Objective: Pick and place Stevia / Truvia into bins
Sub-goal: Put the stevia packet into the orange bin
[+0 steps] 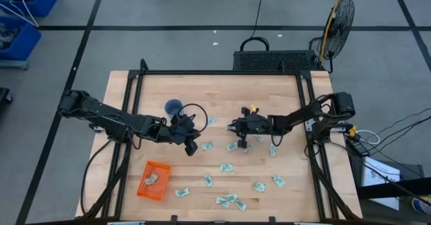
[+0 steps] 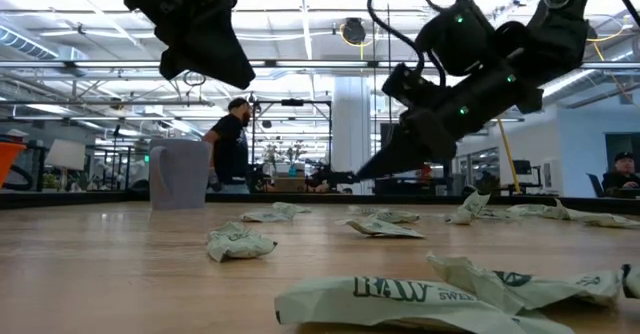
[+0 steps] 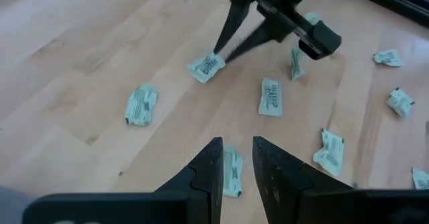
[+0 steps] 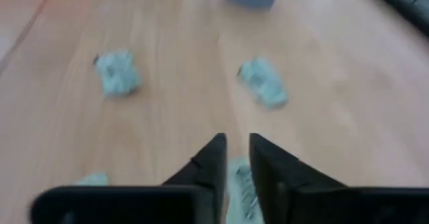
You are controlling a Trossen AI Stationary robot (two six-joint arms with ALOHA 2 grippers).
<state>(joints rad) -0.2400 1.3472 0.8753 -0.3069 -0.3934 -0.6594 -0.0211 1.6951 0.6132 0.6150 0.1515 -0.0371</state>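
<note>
Sorting sachets (image 1: pixel 226 166) | one in my basket (image 1: pixel 153 181), most on bench (image 1: pixel 222 90) | left gripper (image 1: pixel 190 146) narrow, empty | right gripper (image 1: pixel 240 141) narrow over a sachet

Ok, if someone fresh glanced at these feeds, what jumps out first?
Probably the green-and-white sachets scattered over the table's middle and near half, with both arms reaching in over them. The right end effector is down at one sachet mid-table. The orange basket at the near left holds just one sachet.
</note>
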